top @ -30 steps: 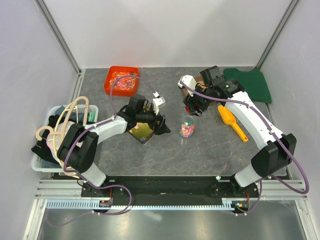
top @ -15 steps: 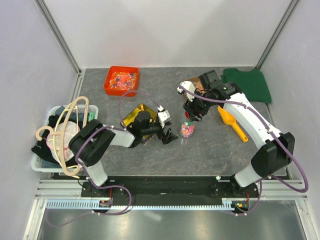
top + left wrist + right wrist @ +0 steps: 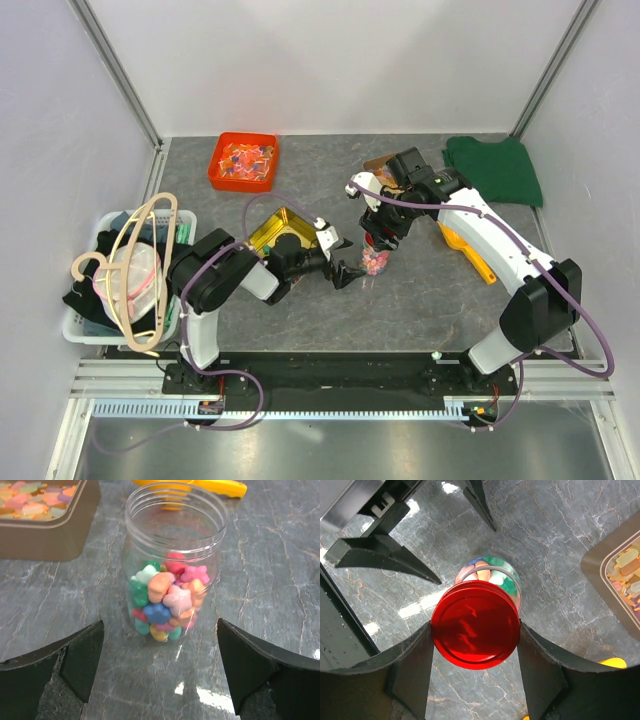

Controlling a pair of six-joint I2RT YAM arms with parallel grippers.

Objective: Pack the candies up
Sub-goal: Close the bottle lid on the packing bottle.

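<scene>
The right fingers [image 3: 415,670] are clamped on the red lid [image 3: 475,625], gripping its rim from both sides. They hold it flat, roughly over the open mouth of the clear jar [image 3: 175,525], likely so it can drop straight onto the thread. The candies [image 3: 167,602] lie inside the jar, filling about its lower half, directly beneath those fingers. The left fingers [image 3: 80,655] stand wide apart and hold nothing. The jar stands upright on the surface [image 3: 280,580] just beyond their tips, centred on the gap. That probably lets them close on its body and brace it for capping.
</scene>
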